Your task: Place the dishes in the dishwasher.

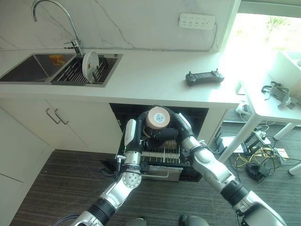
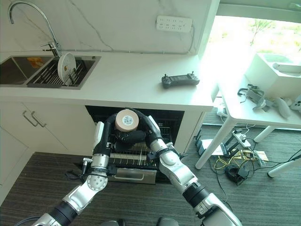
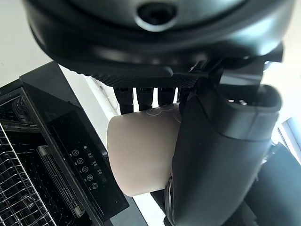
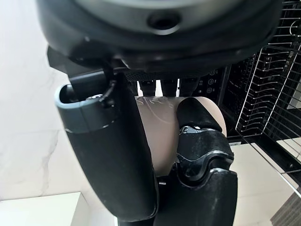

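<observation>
A beige cup [image 1: 157, 117] is held upside down in the air, just in front of the counter edge and above the open dishwasher's wire rack [image 1: 162, 155]. My left hand [image 1: 141, 123] wraps it from the left. In the left wrist view the fingers [image 3: 141, 96] curl behind the cup [image 3: 141, 155] and the thumb lies across its front. My right hand [image 1: 178, 123] closes on it from the right, with its thumb [image 4: 108, 155] against the cup [image 4: 160, 127]. A white plate [image 1: 90, 64] stands upright in the sink's drying rack.
The sink [image 1: 28, 68] and faucet [image 1: 70, 21] are at the counter's far left. A dark handheld controller [image 1: 204, 77] lies on the counter to the right. A white table [image 1: 268, 108] with cables under it stands at the right. Cabinet doors [image 1: 56, 125] flank the dishwasher's left.
</observation>
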Available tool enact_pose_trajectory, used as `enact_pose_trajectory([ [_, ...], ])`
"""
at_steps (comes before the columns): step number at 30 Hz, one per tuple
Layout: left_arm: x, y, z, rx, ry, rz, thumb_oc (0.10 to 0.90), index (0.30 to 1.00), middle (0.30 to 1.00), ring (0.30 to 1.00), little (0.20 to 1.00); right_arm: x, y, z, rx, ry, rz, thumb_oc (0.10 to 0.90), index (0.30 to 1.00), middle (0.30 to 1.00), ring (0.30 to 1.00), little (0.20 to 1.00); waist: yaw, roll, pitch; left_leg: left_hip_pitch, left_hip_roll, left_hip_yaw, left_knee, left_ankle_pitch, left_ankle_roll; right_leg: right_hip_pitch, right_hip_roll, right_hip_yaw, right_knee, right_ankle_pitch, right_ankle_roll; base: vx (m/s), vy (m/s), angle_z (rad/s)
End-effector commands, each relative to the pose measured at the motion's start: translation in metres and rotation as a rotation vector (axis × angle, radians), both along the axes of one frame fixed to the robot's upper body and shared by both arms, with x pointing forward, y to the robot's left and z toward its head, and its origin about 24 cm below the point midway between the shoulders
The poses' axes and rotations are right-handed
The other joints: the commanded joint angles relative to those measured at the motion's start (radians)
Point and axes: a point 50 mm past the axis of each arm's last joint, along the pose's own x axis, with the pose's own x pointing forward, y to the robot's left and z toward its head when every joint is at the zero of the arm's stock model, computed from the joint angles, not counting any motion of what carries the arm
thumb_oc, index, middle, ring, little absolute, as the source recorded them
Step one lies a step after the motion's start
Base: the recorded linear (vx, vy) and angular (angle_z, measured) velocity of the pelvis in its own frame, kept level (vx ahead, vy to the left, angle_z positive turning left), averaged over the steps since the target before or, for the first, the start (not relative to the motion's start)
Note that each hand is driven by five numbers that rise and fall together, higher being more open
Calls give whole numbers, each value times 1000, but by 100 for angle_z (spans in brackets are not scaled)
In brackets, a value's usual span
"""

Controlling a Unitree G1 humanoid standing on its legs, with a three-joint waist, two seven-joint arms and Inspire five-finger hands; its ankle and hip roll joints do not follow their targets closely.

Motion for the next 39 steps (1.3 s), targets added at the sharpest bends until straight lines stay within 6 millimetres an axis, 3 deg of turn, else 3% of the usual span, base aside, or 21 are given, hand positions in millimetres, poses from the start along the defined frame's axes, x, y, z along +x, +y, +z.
enact_pose_trajectory([
  [1,10,-64,87,-93,-411,-280,400,300,300,300,300,0,52,73,131,-338,142,400,300,300,300,300,9,-17,-21,-21,-29,-56,93,-171,59,93,-29,-75,-47,-81,41,0,0,0],
  [8,8,-71,92,-96,-420,-326,400,300,300,300,300,1,47,84,166,-403,64,400,300,300,300,300,8,-13,-18,-16,-33,-57,93,-175,64,97,-28,-68,-47,-81,40,0,0,0],
  [9,8,-71,92,-95,-415,-331,489,434,434,434,434,1,45,85,191,-406,37,400,300,300,300,300,7,-13,-17,-15,-32,-55,93,-175,64,98,-29,-69,-47,-81,40,0,0,0],
  [10,8,-72,90,-97,-404,-337,800,900,900,900,900,2,41,87,221,-412,-1,400,300,300,300,300,5,-11,-19,-13,-30,-54,93,-176,64,99,-28,-70,-47,-82,40,0,0,0],
  [16,7,-76,82,-88,-336,-378,800,900,900,900,900,3,15,108,402,-506,-209,400,300,300,300,300,-7,-5,-21,-13,-22,-46,93,-176,63,98,-27,-71,-47,-83,40,0,0,0],
  [20,6,-75,76,-87,-303,-380,800,900,900,900,900,-4,-17,128,548,-626,-397,400,300,300,300,300,-26,3,-20,-13,-17,-34,93,-181,66,94,-22,-64,-47,-85,39,0,0,0],
  [26,3,-67,71,-95,-288,-344,800,900,900,900,900,-18,-51,139,579,-776,-602,400,300,300,300,300,-48,12,-15,-9,-9,-13,93,-184,68,93,-17,-54,-47,-86,38,-1,14,-2],
  [33,1,-51,68,-87,-282,-318,800,900,900,900,900,-22,-77,139,551,-822,-674,400,300,300,300,300,-56,15,-18,-14,-4,-2,93,-180,65,88,-16,-54,-47,-85,38,-1,2,0],
  [39,-1,-40,65,-85,-276,-278,800,900,900,900,900,-25,-83,134,575,-787,-591,400,300,300,300,300,-52,15,-22,-20,-4,-4,93,-176,63,84,-17,-56,-47,-85,37,0,0,0],
])
